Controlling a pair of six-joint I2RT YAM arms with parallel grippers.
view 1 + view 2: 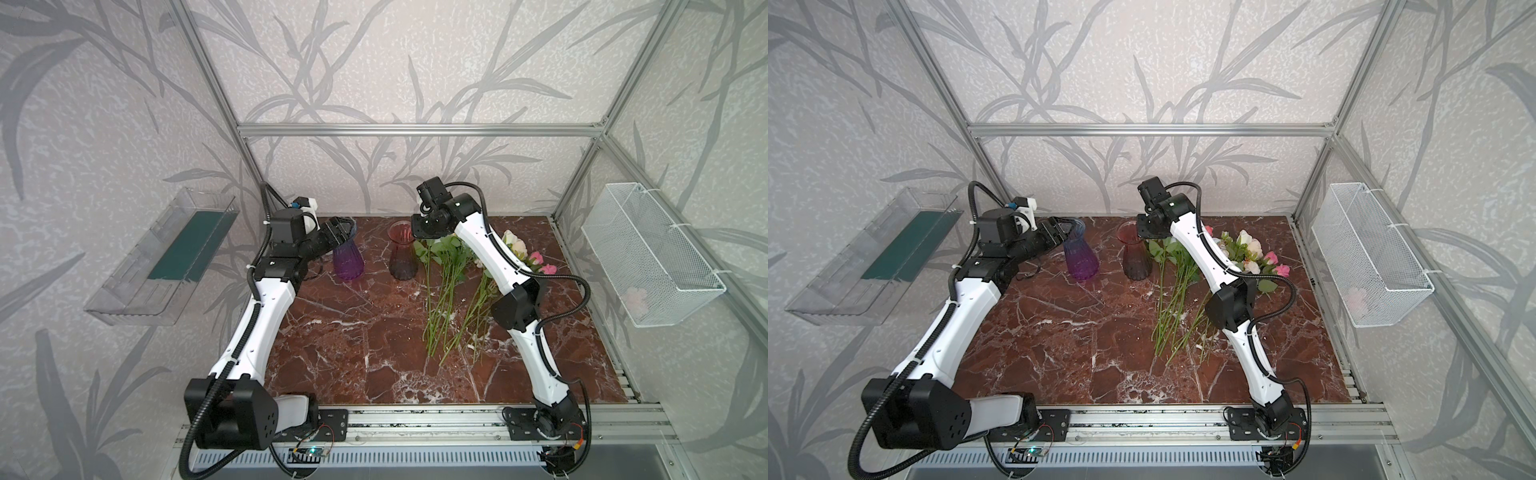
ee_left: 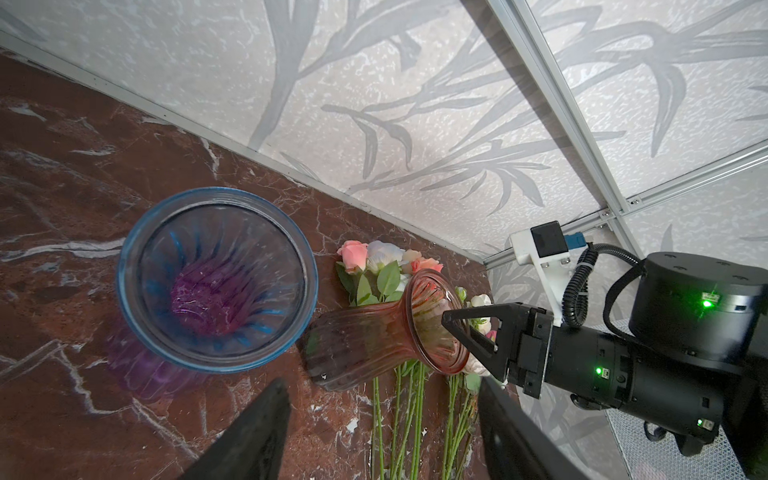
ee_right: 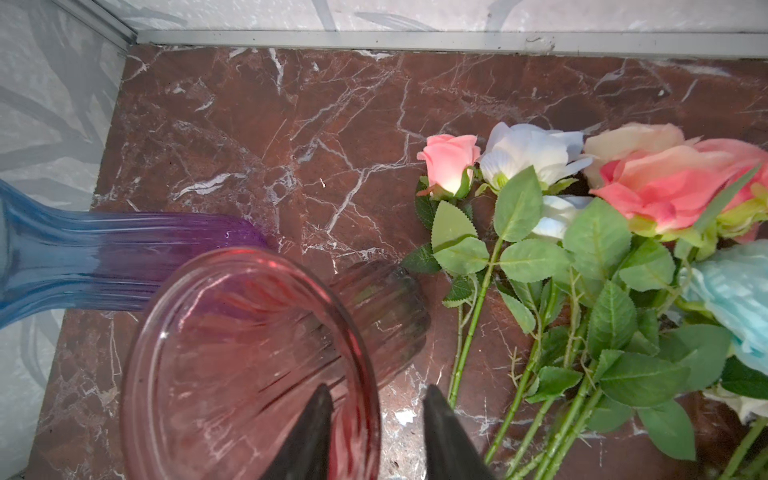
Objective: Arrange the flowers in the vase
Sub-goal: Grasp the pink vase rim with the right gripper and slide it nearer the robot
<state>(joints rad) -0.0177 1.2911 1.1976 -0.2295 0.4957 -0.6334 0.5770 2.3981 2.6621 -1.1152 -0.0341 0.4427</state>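
Note:
Two glass vases stand at the back of the table: a blue-and-purple vase (image 1: 348, 262) (image 2: 216, 278) and a red vase (image 1: 402, 257) (image 3: 249, 353). The flowers (image 1: 449, 282) (image 3: 582, 249) lie in a bunch on the marble right of the red vase, with pink, white, cream and pale-blue heads toward the back. My right gripper (image 3: 377, 388) (image 1: 417, 230) straddles the red vase's rim, one finger inside and one outside with a gap. My left gripper (image 2: 381, 382) (image 1: 340, 232) is open and holds nothing, just left of the blue-and-purple vase's rim.
A white wire basket (image 1: 648, 253) hangs on the right wall with something pale pink in it. A clear plastic tray (image 1: 166, 257) with a green pad hangs on the left wall. Aluminium frame posts border the marble table (image 1: 353, 332). The right arm crosses over the flower heads.

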